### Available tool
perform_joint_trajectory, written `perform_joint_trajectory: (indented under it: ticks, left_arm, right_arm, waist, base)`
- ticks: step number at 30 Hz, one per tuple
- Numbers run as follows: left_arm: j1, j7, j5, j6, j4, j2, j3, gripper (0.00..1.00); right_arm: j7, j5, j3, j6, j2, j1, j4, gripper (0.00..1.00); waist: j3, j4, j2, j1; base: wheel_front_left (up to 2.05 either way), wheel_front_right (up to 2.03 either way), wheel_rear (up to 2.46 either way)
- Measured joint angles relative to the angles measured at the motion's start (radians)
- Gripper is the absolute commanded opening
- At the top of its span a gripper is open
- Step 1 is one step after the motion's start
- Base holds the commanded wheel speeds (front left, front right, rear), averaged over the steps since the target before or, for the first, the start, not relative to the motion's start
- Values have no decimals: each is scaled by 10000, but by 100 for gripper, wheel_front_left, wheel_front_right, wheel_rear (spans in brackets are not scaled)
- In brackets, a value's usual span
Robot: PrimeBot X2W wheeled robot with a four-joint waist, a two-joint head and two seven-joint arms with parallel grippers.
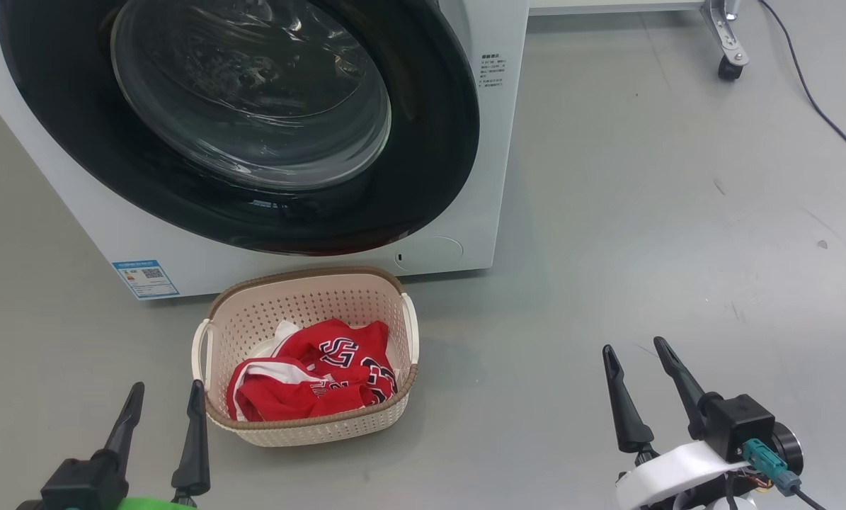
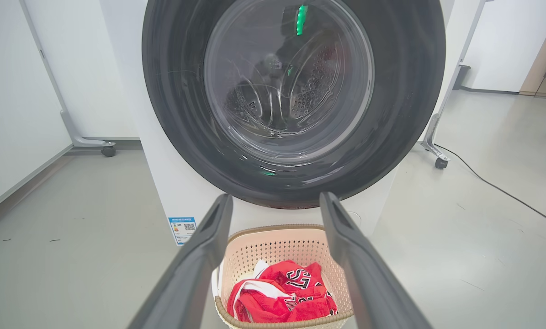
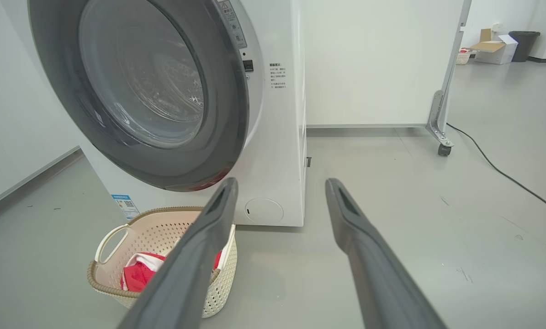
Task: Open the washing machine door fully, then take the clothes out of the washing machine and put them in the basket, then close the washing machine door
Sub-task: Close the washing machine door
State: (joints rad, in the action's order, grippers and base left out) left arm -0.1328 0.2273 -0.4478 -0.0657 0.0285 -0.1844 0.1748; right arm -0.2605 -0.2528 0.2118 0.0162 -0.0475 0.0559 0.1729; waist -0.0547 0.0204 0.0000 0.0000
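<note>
clothes (image 1: 316,386) in basket (image 1: 302,275) just in front of washer (image 1: 497,142), door (image 1: 246,113) still ajar, left gripper (image 1: 168,386) and right gripper (image 1: 634,345) both spread, empty; I'd only press door rim squarely to latch it.

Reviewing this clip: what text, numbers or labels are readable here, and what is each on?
"ST", roughly: navy letters on the red clothes in the basket; the rest is folded away.
Blue label on the washing machine: print too small to read.
Black print beside the washing machine door: too small to read.
</note>
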Motion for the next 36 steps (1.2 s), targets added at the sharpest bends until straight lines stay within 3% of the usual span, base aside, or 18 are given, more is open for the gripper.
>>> perform_joint_trajectory:
  ticks: [2, 3, 4, 5, 23, 36]
  left_arm:
    - [0, 0, 2, 0, 0, 4, 2, 100]
    - [0, 12, 6, 0, 2, 4, 2, 100]
    - [0, 27, 12, -2, 0, 4, 4, 100]
    - [0, 27, 12, -6, 0, 6, 4, 100]
    - [119, 29, 265, 94, -232, 21, 380, 100]
    - [678, 44, 295, 150, -625, 119, 435, 100]
  right_arm:
    - [0, 0, -13, 0, 2, 0, 0, 100]
    - [0, 0, -19, 0, 2, 0, 0, 75]
    - [0, -6, -36, 0, 8, 0, 0, 14]
    - [0, -15, -56, 2, 12, 0, 0, 0]
    - [0, -94, -677, 109, -272, -273, 84, 0]
    - [196, 196, -629, 449, -1053, -2474, 222, 0]
  waist:
    - [-2, 0, 0, 0]
    - [-1, 0, 0, 0]
    - [2, -1, 0, 0]
    - [6, -2, 0, 0]
    - [-286, -440, 0, 0]
    - [-1228, -910, 0, 0]
  base:
    - [0, 0, 0]
    - [0, 0, 0]
    - [0, 0, 0]
    - [0, 0, 0]
    - [0, 0, 0]
    - [0, 0, 0]
